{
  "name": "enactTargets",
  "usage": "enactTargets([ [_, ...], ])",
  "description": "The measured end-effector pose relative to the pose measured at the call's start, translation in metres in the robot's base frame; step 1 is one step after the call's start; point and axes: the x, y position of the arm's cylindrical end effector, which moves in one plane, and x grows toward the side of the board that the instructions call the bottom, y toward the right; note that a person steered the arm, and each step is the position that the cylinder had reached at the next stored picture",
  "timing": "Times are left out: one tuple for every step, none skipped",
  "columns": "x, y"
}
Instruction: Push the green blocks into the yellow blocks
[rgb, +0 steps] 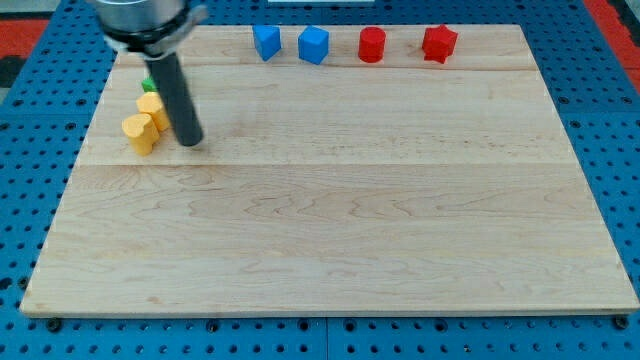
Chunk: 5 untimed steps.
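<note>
No pincer on this arm, so nothing to report as spread or pinching; it ends in a dark rod, and my tip (190, 141) is down on the counter (330, 220) at the far left. Near part of the counter: bare wood, with blue pegboard (620, 150) around it. Going farther, the first yellow block (140, 133) sits just left of my tip, a small gap showing between them, shape looks like a heart. The second yellow block (152, 106) is just behind it, touching or almost touching the first one, and pressed close against the rod's left side. One green block (148, 86) shows right behind that second yellow block, mostly hidden by the rod, shape can't be made out; cannot tell if a second green one is behind the rod. Far edge, well apart from that cluster, a row left to right: blue block (266, 42), angular; blue cube (313, 45); red cylinder (372, 45); red block (439, 43), irregular outline. Each is spaced from its neighbour, none touching.
</note>
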Motion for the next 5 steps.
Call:
enactTargets([
  [-0.052, 0.014],
  [-0.113, 0.008],
  [-0.163, -0.011],
  [-0.156, -0.056],
  [-0.1, -0.051],
])
